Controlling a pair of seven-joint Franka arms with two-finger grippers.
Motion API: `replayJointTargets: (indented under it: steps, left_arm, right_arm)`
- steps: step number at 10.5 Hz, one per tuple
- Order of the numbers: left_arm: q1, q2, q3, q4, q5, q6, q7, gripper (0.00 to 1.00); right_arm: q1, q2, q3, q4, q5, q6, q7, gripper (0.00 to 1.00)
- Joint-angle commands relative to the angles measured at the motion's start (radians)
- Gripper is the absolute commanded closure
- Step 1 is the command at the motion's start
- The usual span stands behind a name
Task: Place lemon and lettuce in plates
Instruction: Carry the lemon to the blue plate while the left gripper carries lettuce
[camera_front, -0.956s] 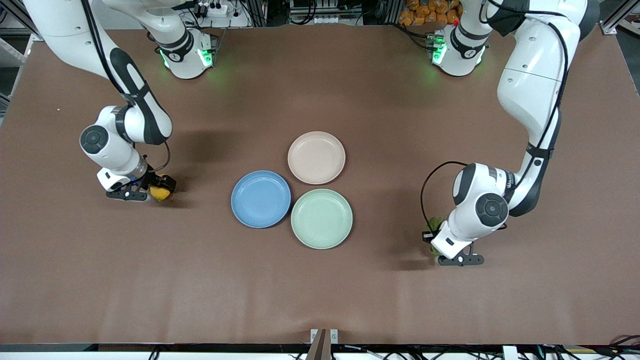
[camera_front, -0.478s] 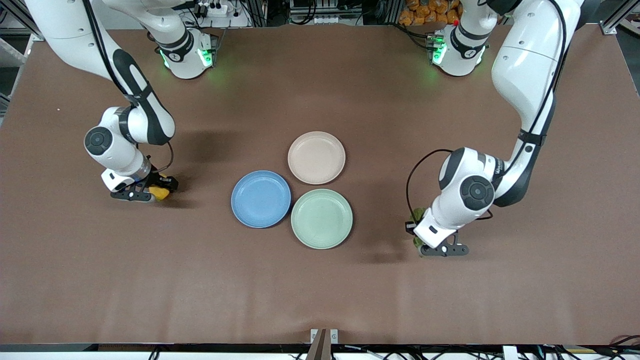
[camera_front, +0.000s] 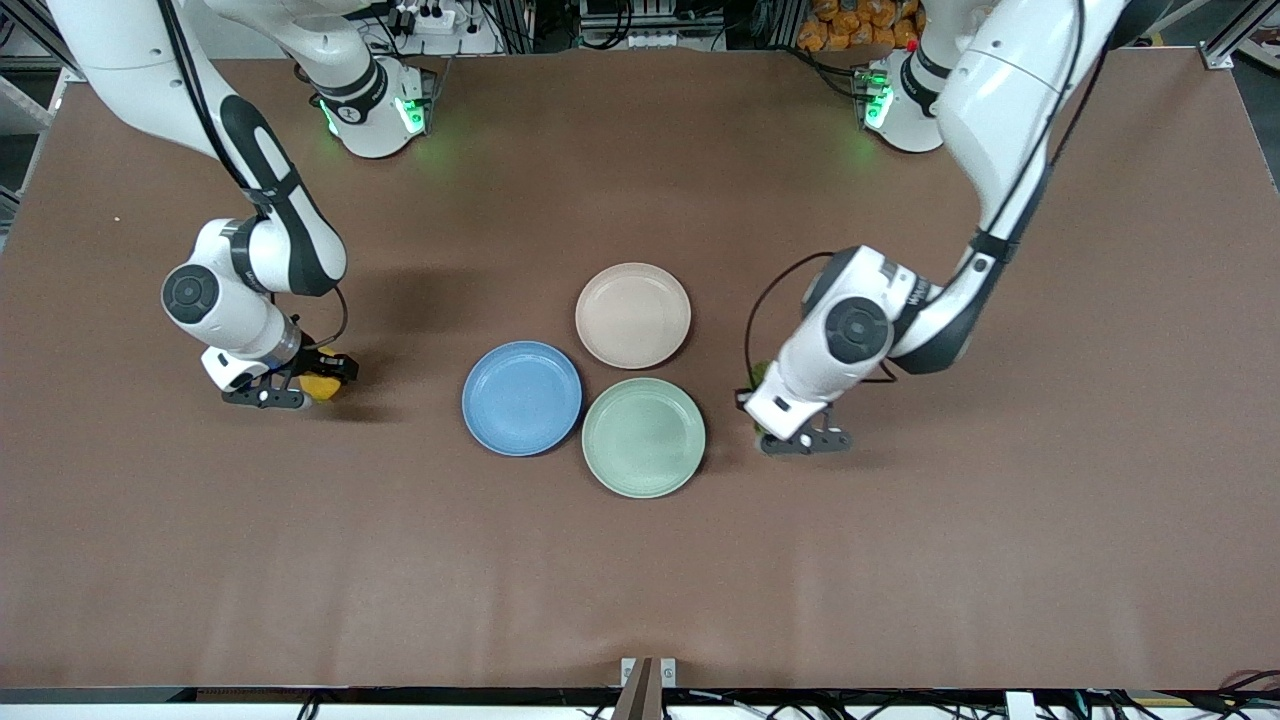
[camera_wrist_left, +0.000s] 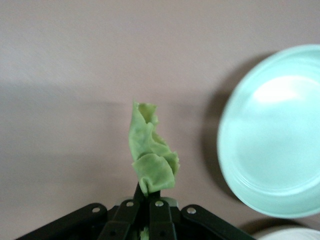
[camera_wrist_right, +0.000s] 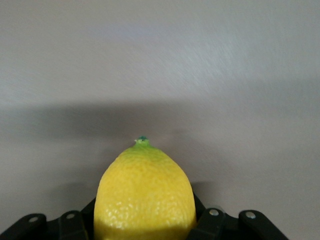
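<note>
My left gripper (camera_front: 758, 392) is shut on the green lettuce leaf (camera_wrist_left: 150, 155), which hangs from its jaws over the bare table beside the mint-green plate (camera_front: 643, 437). In the front view only a bit of the lettuce (camera_front: 760, 373) shows. My right gripper (camera_front: 318, 382) is shut on the yellow lemon (camera_front: 320, 385), low over the table toward the right arm's end. The lemon (camera_wrist_right: 145, 195) fills the right wrist view, greenish tip outward. The blue plate (camera_front: 521, 397) and the beige-pink plate (camera_front: 632, 314) are empty at the table's middle.
The mint-green plate (camera_wrist_left: 272, 130) touches the blue and beige-pink plates and is the nearest of them to the front camera. The brown table (camera_front: 640, 580) is bare around the plates.
My left gripper has carried the lettuce from nearer the front camera toward the plates, now close beside the mint-green plate. My right gripper with the lemon has barely moved.
</note>
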Motion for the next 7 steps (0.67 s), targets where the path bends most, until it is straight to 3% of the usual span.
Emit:
replayJointTargets:
  steps: [1, 7]
  left_arm:
    - [-0.115, -0.033, 0.008, -0.023, 0.022, -0.014, -0.164, 1.0]
    - [-0.342, -0.005, 0.014, -0.019, 0.03, -0.014, -0.414, 1.0]
  right_arm:
    - [-0.01, -0.037, 0.081, 0.085, 0.01, -0.118, 0.074, 1.0]
    - [0.015, -0.001, 0.283, 0.208, 0.011, -0.114, 0.255, 1.0]
